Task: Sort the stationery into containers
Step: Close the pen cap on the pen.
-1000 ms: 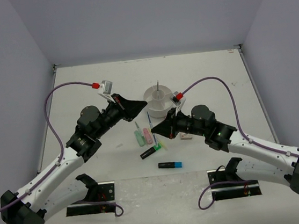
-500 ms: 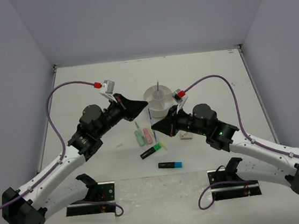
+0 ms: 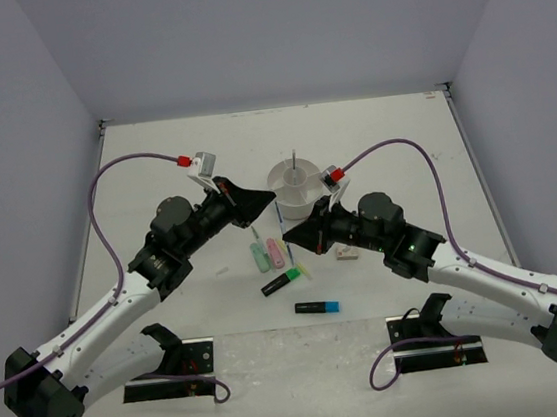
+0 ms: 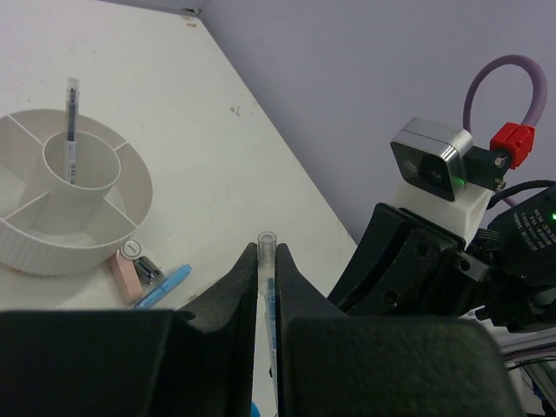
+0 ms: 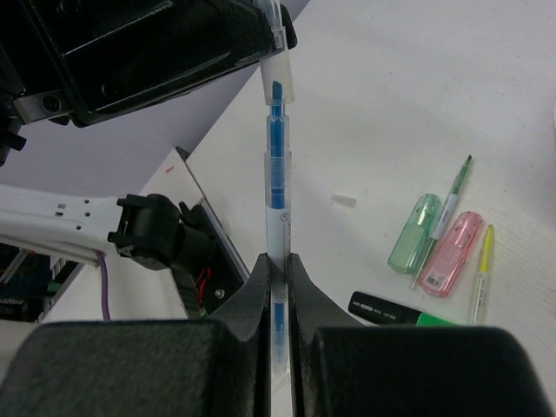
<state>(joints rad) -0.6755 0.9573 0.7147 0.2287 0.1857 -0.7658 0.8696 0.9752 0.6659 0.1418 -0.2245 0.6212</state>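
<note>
A thin blue pen (image 5: pixel 276 174) with a clear cap (image 4: pixel 267 239) hangs in the air between my two grippers. My left gripper (image 4: pixel 267 261) is shut on the cap end. My right gripper (image 5: pixel 278 269) is shut on the pen's barrel. In the top view the pen (image 3: pixel 279 220) runs from the left gripper (image 3: pixel 270 205) to the right gripper (image 3: pixel 290 239), just in front of the round white organiser (image 3: pixel 309 197). The organiser (image 4: pixel 87 252) holds one pen (image 4: pixel 71 113) upright in its central cup.
On the table below lie a mint marker (image 5: pixel 415 233), a pink marker (image 5: pixel 452 252), a green pen (image 5: pixel 456 187), a yellow pen (image 5: pixel 482 261), a green highlighter (image 3: pixel 282 284), a blue highlighter (image 3: pixel 317 307), and erasers (image 3: pixel 345 252). A blue marker (image 4: pixel 165 285) lies by the organiser.
My left gripper has edged slightly right and down toward the right gripper. Both keep their hold on the pen.
</note>
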